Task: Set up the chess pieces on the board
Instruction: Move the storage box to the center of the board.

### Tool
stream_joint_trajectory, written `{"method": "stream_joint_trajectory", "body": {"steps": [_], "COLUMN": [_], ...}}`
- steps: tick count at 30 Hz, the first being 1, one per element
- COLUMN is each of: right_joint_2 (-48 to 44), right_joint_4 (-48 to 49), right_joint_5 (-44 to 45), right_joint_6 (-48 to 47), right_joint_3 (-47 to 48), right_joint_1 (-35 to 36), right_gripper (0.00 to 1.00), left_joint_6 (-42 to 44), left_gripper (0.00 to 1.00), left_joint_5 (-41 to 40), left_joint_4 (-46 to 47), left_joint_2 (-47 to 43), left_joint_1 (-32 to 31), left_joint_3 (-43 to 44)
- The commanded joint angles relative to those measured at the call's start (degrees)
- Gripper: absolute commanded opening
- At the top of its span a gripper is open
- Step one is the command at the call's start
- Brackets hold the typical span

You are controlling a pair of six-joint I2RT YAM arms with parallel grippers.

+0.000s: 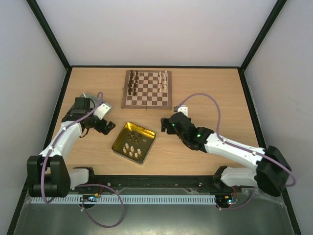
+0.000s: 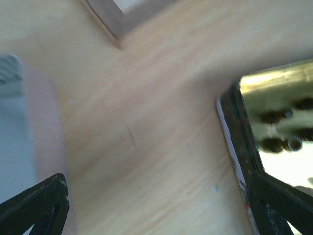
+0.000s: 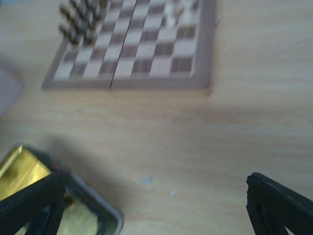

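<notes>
While the left tool [image 1: 108, 128] and the right tool [image 1: 165, 124] both hang with fingers spread wide and nothing held, the loose chess pieces [image 1: 132, 146] lie in the gold tray [image 1: 119, 136], which rests on the counter [image 1: 205, 98] between the two arms; the board [image 1: 146, 100] lies beyond the tray, toward the far wall, with dark pieces [image 1: 132, 84] ranked along its left side and cream pieces [image 1: 163, 82] along its right; the tray sits turned like a diamond, a corner toward each arm; the left tool hovers just beside its upper-left rim, and the left wrist view shows that rim right at one finger, dark figures close behind it; the right tool stands near the tray's right corner, slightly farther off, between tray and board; inside the tray the dark figures lie at the far end, the cream ones at the near end; by my reading the left arm is nearer for a dark piece, reaching rightward and down into the tray, then onward to the board's left side.
</notes>
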Motion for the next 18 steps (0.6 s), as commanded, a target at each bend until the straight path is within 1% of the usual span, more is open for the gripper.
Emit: {"method": "stream_joint_trajectory", "body": {"steps": [1,2,5,6,8,9,10,12,14,15,17,18], "right_joint_2": [5.84,6.72,8.51,8.53,8.34,8.2,8.13,7.87,7.13,6.56,5.42,4.82], "right_joint_4": [-7.99,-8.95,-10.85,-10.92,-10.57,-10.46,-10.36,-10.39,-10.49,-10.49,-10.48,-10.26], "right_joint_5": [-10.79,-11.45,-11.88,-11.76,-12.16,-12.35,-12.73,-13.33,-13.46,-13.53,-13.77,-14.25], "right_joint_6": [2.04,2.53,3.63,3.94,4.51,4.79,5.0,5.37,5.96,6.06,6.45,6.53], "right_joint_3": [4.33,5.14,6.53,6.67,6.39,6.28,6.08,5.97,5.49,5.22,4.73,4.34], "right_joint_1": [3.83,4.48,6.16,6.56,6.79,6.78,6.76,6.85,6.93,7.0,6.98,6.97], "right_gripper": [0.97,0.97,0.98,0.99,0.93,0.91,0.91,0.9,0.9,0.9,0.9,0.91], "left_joint_6": [7.09,7.35,7.13,6.99,6.72,6.63,6.64,6.94,7.1,6.96,6.75,6.62], "left_gripper": [0.99,0.99,0.95,0.92,0.86,0.83,0.78,0.74,0.64,0.59,0.55,0.5], "left_joint_5": [2.59,2.66,3.45,3.82,4.03,3.92,3.9,4.46,4.76,4.51,3.53,2.18], "left_joint_4": [-13.01,-13.6,-14.79,-14.92,-15.4,-15.67,-15.96,-16.98,-17.31,-16.98,-16.22,-15.48], "left_joint_2": [2.91,3.21,3.52,3.55,3.92,4.32,4.82,5.75,6.18,6.32,6.48,6.46], "left_joint_1": [0.26,-0.03,-0.49,-0.7,-1.55,-2.05,-2.57,-3.26,-3.87,-4.09,-4.33,-4.33], "left_joint_3": [0.42,0.17,0.31,0.43,0.46,0.52,0.65,0.66,0.28,0.06,-0.61,-1.06]}}
